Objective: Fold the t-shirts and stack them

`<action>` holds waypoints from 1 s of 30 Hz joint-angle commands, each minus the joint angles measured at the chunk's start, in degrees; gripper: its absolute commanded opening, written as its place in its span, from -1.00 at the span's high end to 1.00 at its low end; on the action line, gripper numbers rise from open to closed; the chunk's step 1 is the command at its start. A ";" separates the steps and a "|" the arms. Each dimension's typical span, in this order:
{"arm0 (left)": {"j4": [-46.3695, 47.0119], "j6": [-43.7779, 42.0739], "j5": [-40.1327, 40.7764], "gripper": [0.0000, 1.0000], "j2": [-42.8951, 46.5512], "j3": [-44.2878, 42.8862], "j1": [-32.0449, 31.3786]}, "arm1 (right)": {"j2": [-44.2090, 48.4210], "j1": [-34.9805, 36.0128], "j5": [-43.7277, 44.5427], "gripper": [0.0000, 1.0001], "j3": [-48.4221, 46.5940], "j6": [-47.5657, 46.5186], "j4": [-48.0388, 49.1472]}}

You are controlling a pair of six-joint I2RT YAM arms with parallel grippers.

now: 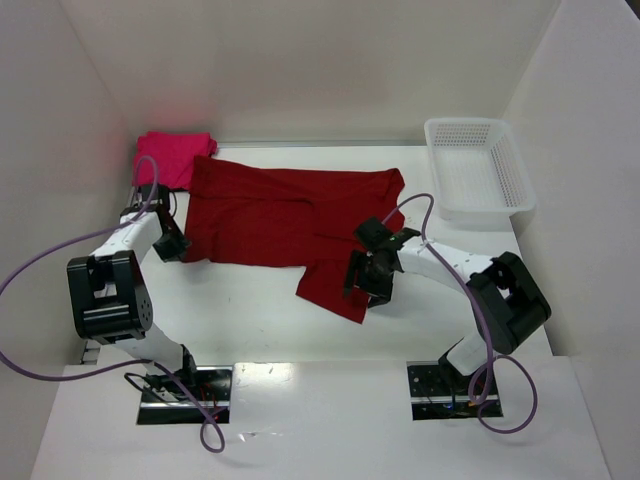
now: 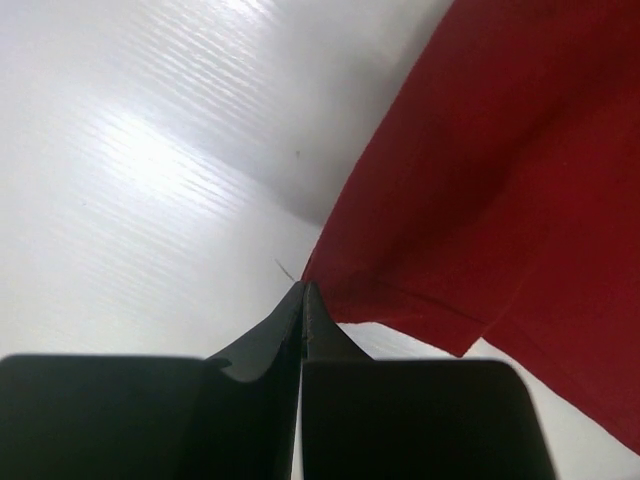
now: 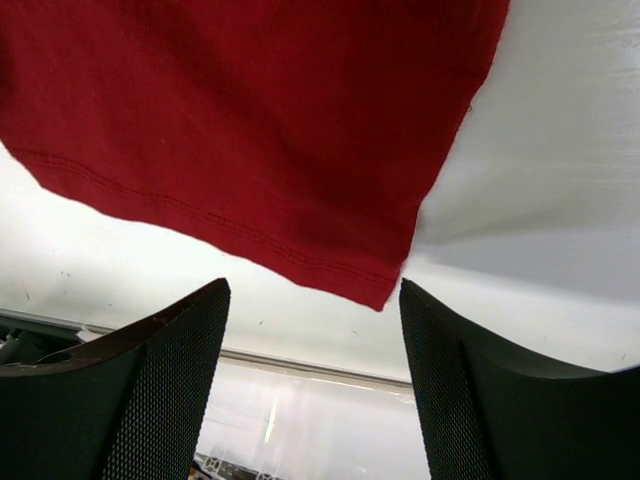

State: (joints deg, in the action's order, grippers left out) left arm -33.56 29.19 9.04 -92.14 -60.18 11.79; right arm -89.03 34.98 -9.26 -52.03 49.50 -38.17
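The crimson t-shirt (image 1: 270, 215) lies spread across the middle of the table (image 1: 240, 320), one flap trailing toward 6 o'clock. At its 9 o'clock edge the left hand (image 2: 303, 292) is clamped tight on a corner of the cloth, which is raised a little off the surface there. The right hand (image 3: 312, 290) hangs over the trailing flap with its fingers (image 3: 160, 390) spread wide, the hem corner between them and untouched. The pink t-shirt (image 1: 172, 155) sits folded at 10 o'clock, touching the crimson one. A white basket (image 1: 478, 175) stands at 2 o'clock.
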 commanded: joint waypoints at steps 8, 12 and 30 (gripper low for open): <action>-1.86 -2.65 5.64 1.00 0.47 -0.64 2.80 | 0.97 1.76 -0.06 -0.48 0.97 0.78 0.12; -0.72 -3.17 5.64 1.00 -0.15 -1.33 3.94 | 0.97 1.76 0.47 -0.59 0.97 0.78 -1.02; 0.87 -4.23 5.64 1.00 -2.96 -2.57 3.94 | -1.40 1.76 1.70 -0.25 2.64 0.78 -0.94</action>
State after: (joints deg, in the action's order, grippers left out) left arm -32.86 25.65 13.69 -94.76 -60.77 15.35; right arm -89.32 36.16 -8.56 -49.95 49.74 -38.65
